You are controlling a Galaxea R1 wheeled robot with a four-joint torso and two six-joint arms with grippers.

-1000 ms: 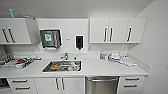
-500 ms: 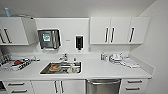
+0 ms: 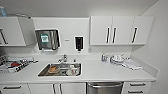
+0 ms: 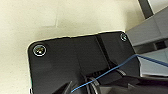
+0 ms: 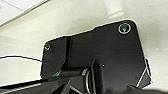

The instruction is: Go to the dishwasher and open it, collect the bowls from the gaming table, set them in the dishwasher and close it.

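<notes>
While the robot faces the kitchen worktop, the dishwasher sits shut below it, right of the sink. Judging by this, the approach is under way; next, reaching its bar handle. Either pincer's state: cannot tell.

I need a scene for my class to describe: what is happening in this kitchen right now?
Nothing is being handled. The robot faces a white counter with a sink holding some dishes. The dishwasher sits shut below the counter, right of the sink. White cabinets hang above, and a dish rack stands on the counter.
</notes>
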